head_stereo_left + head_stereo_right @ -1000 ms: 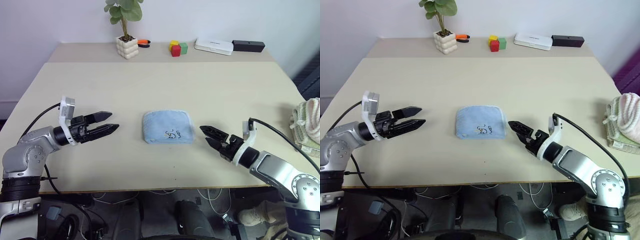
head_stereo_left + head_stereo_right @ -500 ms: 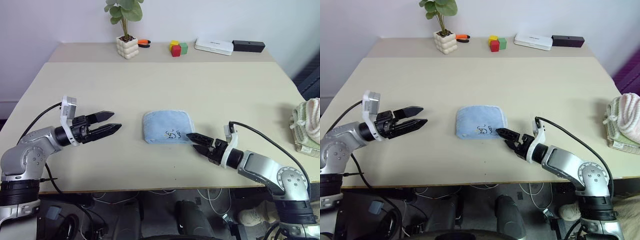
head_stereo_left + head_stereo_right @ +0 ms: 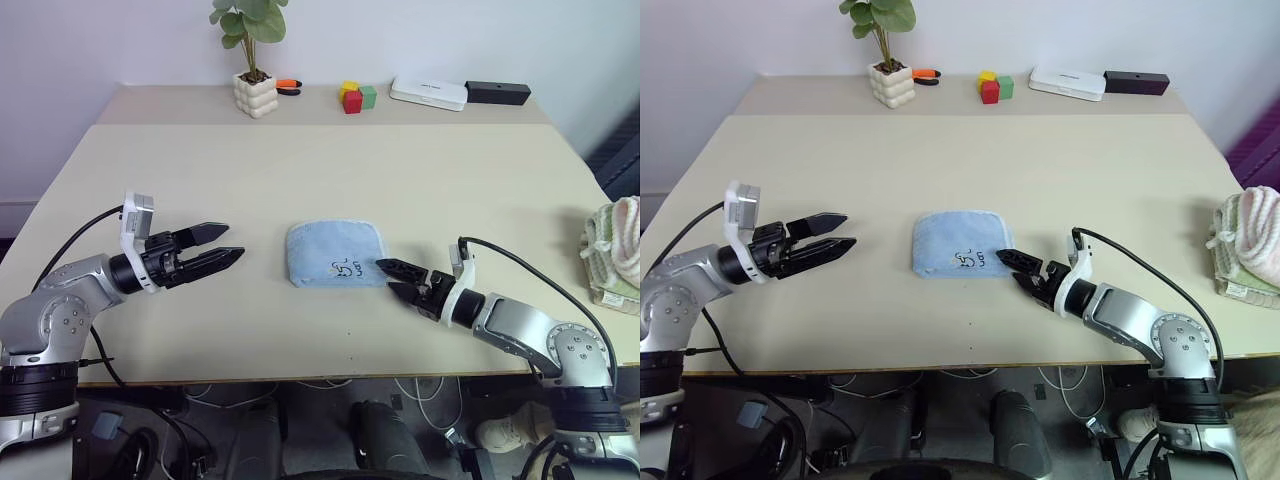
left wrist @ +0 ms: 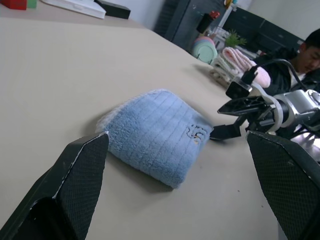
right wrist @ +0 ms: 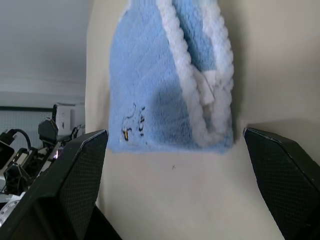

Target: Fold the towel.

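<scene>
Right wrist view: towel's (image 5: pixel 165 90) whitish hem layers

Head stereo pair looks forward-down over the beige rectangular table (image 3: pixel 300 170). Both wrist cameras, low and close, share the folded light blue terry towel (image 4: pixel 155 132) from opposite sides.

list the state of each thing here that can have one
towel: folded into a small pad, flat on the table, held by neither gripper
left gripper: open, empty, clear of the towel
right gripper: open, empty, tips at the towel's edge
towel stack: folded, at the table's right edge
</scene>
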`<state>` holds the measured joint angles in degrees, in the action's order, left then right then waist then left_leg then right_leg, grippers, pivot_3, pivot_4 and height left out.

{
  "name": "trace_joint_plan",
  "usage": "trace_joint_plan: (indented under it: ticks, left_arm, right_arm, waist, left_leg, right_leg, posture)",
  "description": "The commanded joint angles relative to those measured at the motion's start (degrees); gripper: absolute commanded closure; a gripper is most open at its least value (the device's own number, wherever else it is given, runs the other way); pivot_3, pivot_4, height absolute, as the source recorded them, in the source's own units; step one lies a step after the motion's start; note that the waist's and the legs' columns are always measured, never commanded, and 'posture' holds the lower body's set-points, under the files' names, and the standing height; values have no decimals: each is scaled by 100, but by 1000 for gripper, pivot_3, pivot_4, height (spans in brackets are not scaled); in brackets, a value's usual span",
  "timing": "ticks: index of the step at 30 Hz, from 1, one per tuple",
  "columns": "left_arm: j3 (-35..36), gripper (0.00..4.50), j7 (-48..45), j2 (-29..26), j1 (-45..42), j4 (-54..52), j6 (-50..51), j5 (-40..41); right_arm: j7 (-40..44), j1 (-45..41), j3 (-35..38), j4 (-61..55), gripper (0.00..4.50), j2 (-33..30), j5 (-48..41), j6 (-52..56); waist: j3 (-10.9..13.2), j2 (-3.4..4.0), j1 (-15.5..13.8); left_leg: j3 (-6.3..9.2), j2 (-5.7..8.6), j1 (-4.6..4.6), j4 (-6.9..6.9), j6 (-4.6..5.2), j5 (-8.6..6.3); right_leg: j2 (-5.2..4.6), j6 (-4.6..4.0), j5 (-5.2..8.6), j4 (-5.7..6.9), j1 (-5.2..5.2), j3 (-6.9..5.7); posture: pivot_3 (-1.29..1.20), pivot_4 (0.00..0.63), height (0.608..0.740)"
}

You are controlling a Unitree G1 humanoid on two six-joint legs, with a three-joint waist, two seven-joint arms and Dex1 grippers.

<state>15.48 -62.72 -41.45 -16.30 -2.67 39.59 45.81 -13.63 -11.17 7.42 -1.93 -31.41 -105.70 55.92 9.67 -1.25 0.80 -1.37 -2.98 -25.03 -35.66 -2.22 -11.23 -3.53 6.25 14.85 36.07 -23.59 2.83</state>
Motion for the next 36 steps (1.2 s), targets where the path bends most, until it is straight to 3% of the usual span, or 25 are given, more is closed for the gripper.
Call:
trace_joint_plan:
  ticks: [1, 17, 26, 36]
  left_arm:
    - [163, 0, 1, -43, -54, -167, 3, 135]
    - [263, 0, 121, -75, 16, -367, 123, 312]
    - [316, 0, 169, -86, 119, -505, 185, 405]
    - [305, 0, 265, -57, 212, -548, 163, 416]
  right_arm:
    - [82, -79, 30, 118, 74, 135, 215, 7]
    - [485, -691, -66, 792, 74, 923, 1150, 335]
    - [653, -942, 58, 1027, 4340, 1221, 1473, 655]
    - [605, -1205, 460, 1160, 4474, 1401, 1538, 746]
  waist:
    - [0, 0, 6]
    - [-4, -6, 60]
    - [-12, -18, 61]
    - [-15, -24, 122]
  left_leg:
    - [0, 0, 0, 0, 0, 0]
    - [1, -12, 4, 2, 0, 0]
    - [1, -14, 4, 5, 1, 0]
    - [0, -23, 10, 7, 0, -1]
  right_leg:
    - [0, 0, 0, 0, 0, 0]
    - [16, 1, -1, 2, -1, 0]
    - [17, 1, -1, 2, -2, 0]
    - [23, -1, -1, 1, 1, 0]
  posture:
    - [0, 150, 740]
    - [0, 150, 740]
    - [0, 150, 740]
    - [0, 150, 740]
